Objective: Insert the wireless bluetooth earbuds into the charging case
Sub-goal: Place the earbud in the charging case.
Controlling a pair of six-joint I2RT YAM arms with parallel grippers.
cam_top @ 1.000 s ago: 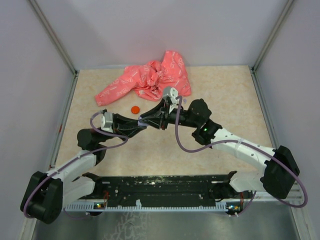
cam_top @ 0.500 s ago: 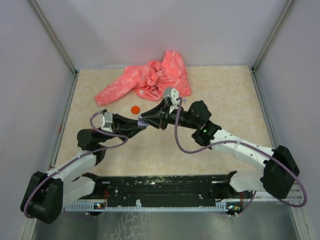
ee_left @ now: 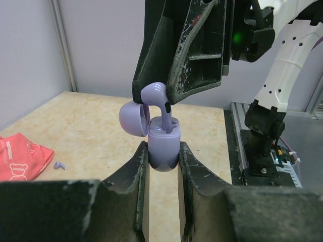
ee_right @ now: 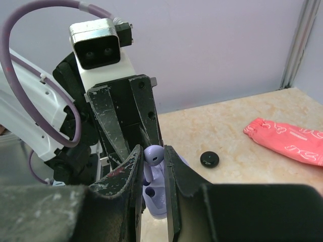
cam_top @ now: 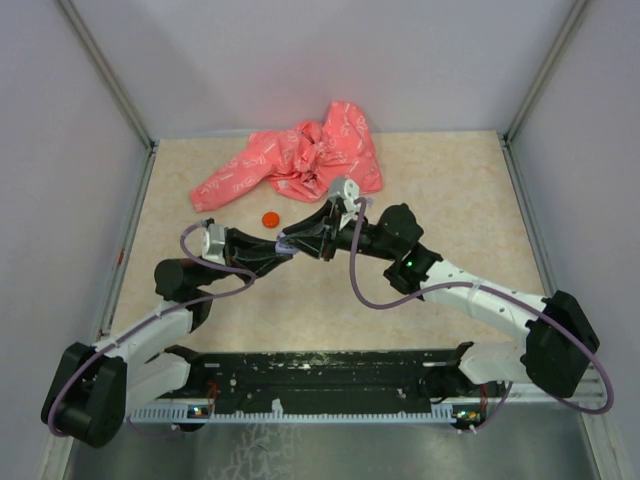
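At centre of the overhead frame, above the beige speckled tabletop [cam_top: 450, 190], the left claw [ee_left: 162, 157] pinches the open lavender plastic charging case [ee_left: 163, 143] upright; the right claw [ee_right: 153, 154] pinches a small lavender earbud [ee_left: 154, 93], its stem at the case's socket. Best to push straight down, stem kept vertical, case held steady, before letting go.

The charging case [ee_left: 162, 157] and earbud [ee_left: 156, 94] were smooth, glossy lavender plastic. The fingers [ee_left: 132, 176] of the left gripper [ee_left: 162, 147] looked matt black (scuffed, worn pale). The far cloth [cam_top: 300, 160] was crumpled pink fabric.
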